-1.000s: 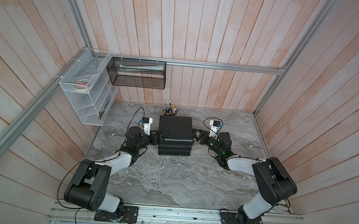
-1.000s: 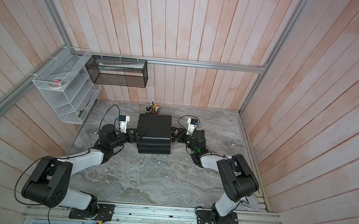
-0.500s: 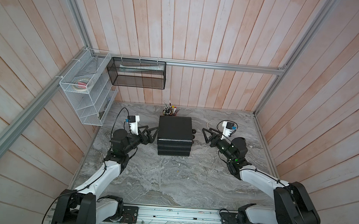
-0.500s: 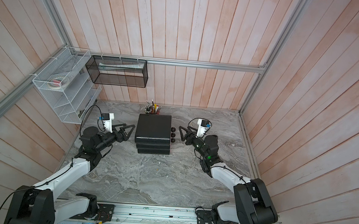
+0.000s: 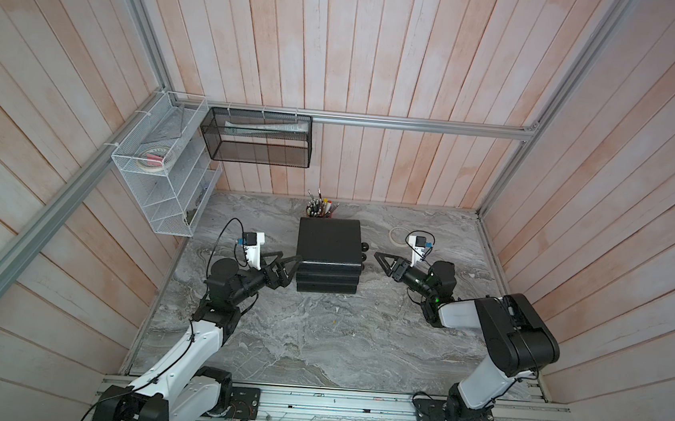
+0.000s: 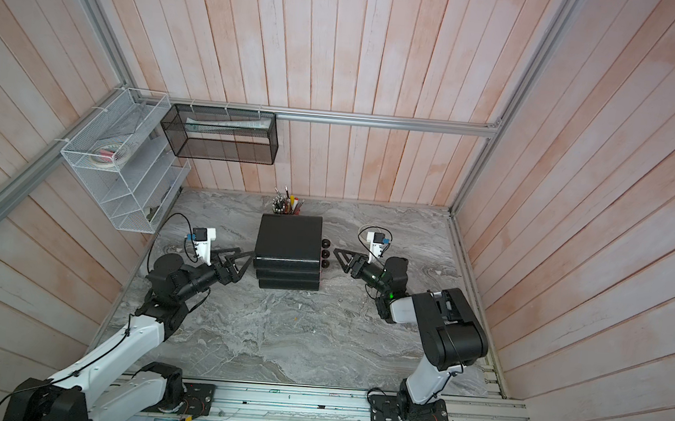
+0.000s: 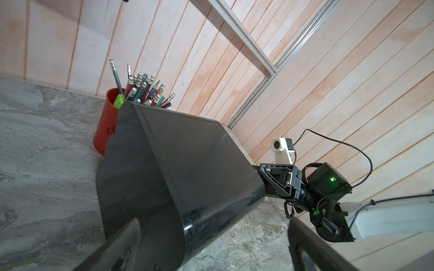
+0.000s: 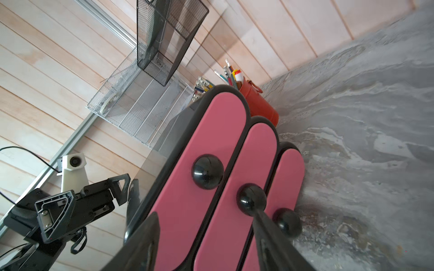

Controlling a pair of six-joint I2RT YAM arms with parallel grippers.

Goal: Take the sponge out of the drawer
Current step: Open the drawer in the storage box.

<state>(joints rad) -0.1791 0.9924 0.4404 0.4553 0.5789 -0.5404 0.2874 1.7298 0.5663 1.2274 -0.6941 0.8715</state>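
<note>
**Approach to the drawers, near to far.** Half a second ago both grippers were already close to the cabinet. Your left gripper [image 5: 291, 256], jaws spread wide and empty, has now risen a little beside the 9 o'clock wall of the glossy black plastic three-drawer cabinet [image 5: 330, 252]; whether it touches cannot be told. Your right gripper [image 5: 379, 257], jaws partly parted and empty, now points from 3 o'clock at the round black knobs [image 8: 251, 199], just short of them. This looks like bracing and reaching, with no pull begun. The three pink drawer fronts [image 8: 211, 140] sit flush. The sponge is unseen, presumably inside; which drawer cannot be told. At 12 o'clock stands a red pencil cup [image 7: 103, 131].
</note>
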